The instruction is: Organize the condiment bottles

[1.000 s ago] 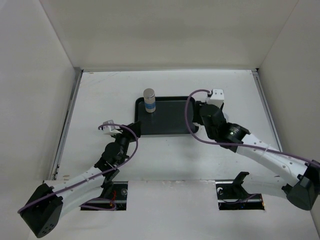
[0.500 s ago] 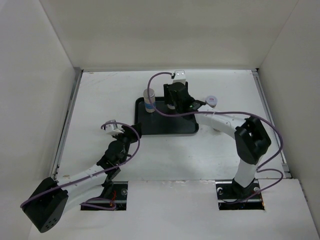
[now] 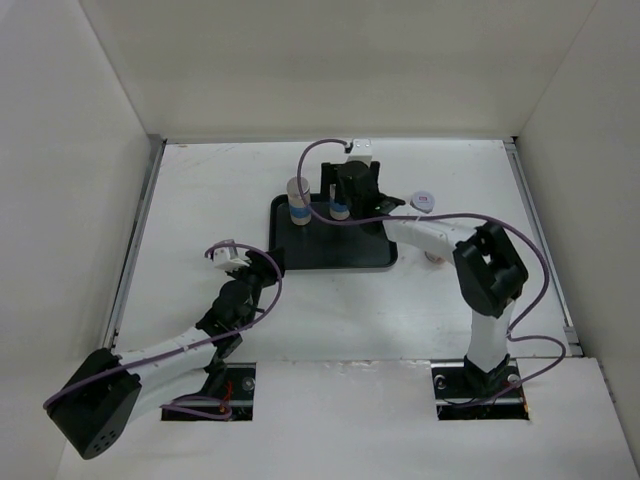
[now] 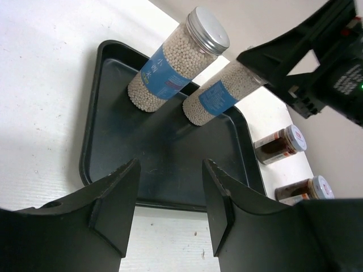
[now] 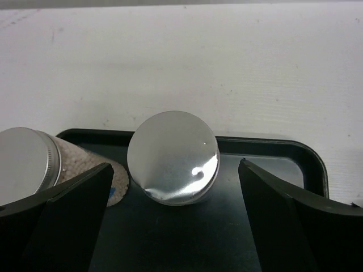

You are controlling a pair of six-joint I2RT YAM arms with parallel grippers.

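Observation:
Two tall pale condiment bottles stand upright side by side at the back left of the black tray (image 3: 350,250): the first bottle (image 3: 298,200) (image 4: 170,73) and the second bottle (image 3: 341,209) (image 4: 218,96). My right gripper (image 3: 342,200) (image 5: 174,167) hangs open over the second bottle's grey cap (image 5: 173,156), its jaws wide on both sides and clear of it. Two short dark jars sit on the table right of the tray: one jar (image 3: 424,202) (image 4: 281,144) and another jar (image 4: 300,190). My left gripper (image 3: 272,258) (image 4: 170,167) is open and empty at the tray's front left corner.
The right arm (image 3: 470,260) arches over the tray's right end and partly hides the nearer dark jar. White walls enclose the table on the left, back and right. The first bottle's cap (image 5: 25,164) is just left of my right gripper's left finger.
My right arm swung from the tray's right end to its back, carrying the second pale bottle beside the first, and its jaws opened off it. The left arm barely shifted.

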